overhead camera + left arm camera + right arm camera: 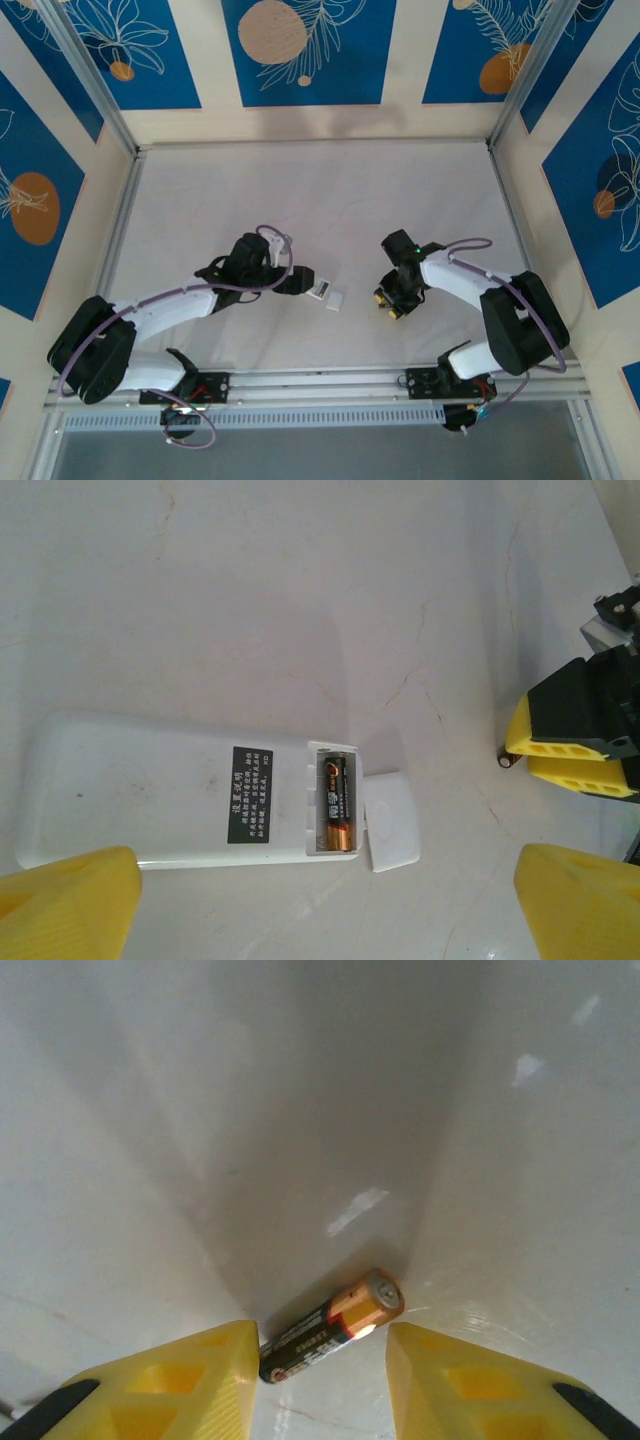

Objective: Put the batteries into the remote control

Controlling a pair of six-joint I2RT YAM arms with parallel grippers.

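- Step in hand: pick-up of the second battery. The first battery is already seated in the open compartment of the remote control, so by my judgement the task is about half done.
- Right end effector: jaws partly spread and pinching nothing. It sits low over the surface and straddles the second battery.
- The second battery lies flat on the surface, askew between the two fingers. Its dark end is at or touching one fingertip. Its gold end stands clear of the other.
- Left end effector: jaws spread wide and empty. It hovers just near of the remote control.
- The remote control lies flat with its label face up. The loose cover is off and rests just beside the compartment end.
- In the top view the remote control lies between the two arms, touching or just right of the left end effector. It is well left of the right end effector.
- Next move, as judged: close the right jaws squarely on the battery body. Its skewed lie may let it roll or pivot out, so alignment wants checking first.
- The battery must then be carried left to the compartment, with polarity matched to the free slot.
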